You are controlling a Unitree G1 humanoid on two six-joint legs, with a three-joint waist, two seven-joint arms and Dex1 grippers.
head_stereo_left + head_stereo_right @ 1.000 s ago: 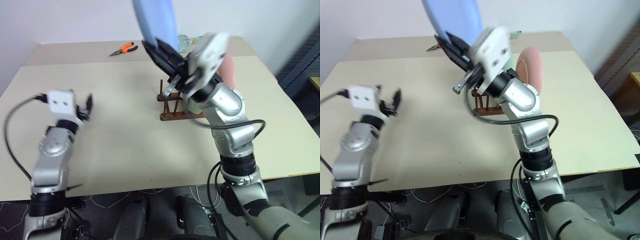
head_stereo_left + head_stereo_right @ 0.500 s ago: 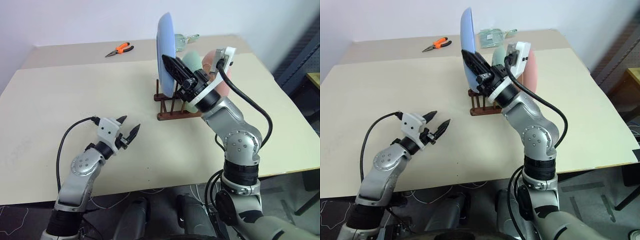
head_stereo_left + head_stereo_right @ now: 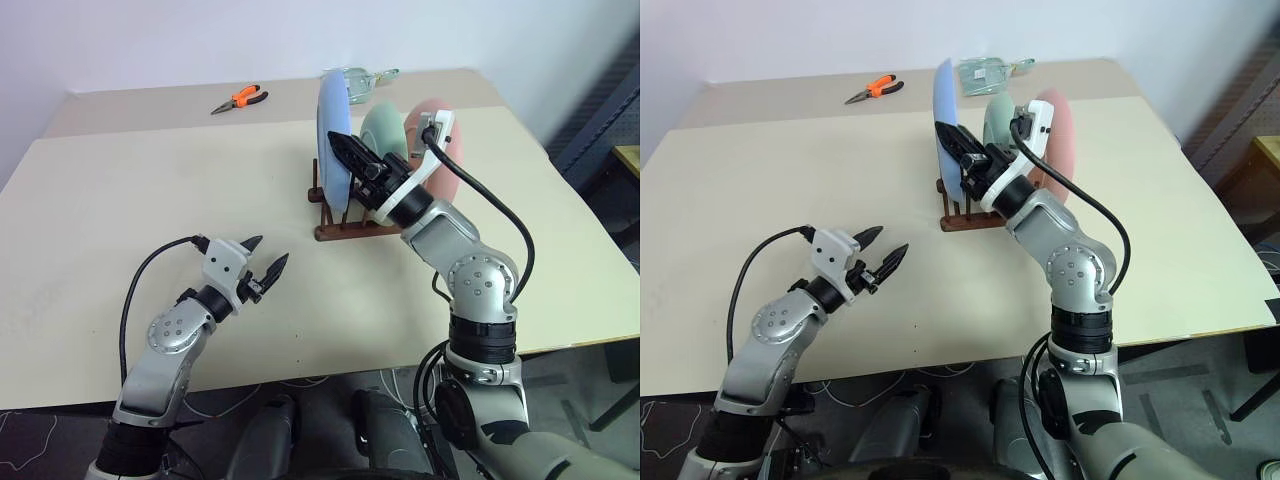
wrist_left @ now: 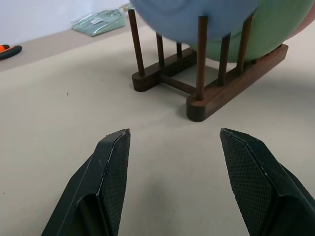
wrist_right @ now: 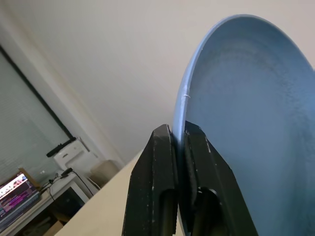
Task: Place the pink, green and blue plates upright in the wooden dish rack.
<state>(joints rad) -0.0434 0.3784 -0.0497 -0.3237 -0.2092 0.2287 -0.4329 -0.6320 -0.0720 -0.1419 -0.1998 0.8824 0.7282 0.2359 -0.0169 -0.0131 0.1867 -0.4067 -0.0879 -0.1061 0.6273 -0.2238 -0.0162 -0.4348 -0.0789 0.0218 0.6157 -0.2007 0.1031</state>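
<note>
Blue plate (image 3: 333, 140) lowered since earlier frame, now going upright into wooden dish rack (image 3: 350, 221), left-end slot. Right gripper (image 5: 178, 147) fingers pinching blue plate rim. Green plate (image 3: 383, 135) and pink plate (image 3: 443, 145) upright in rack to the right of it. Left gripper (image 3: 265, 261) moved nearer rack, fingers spread, empty, above table (image 3: 150, 200). Orange pliers (image 3: 240, 98) far beyond rack.

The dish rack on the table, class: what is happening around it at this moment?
The right gripper pinches the rim of the blue plate, which is being lowered upright into the wooden dish rack. The green plate and pink plate stand to the right of it. The left gripper hovers open over the table, holding nothing.
</note>
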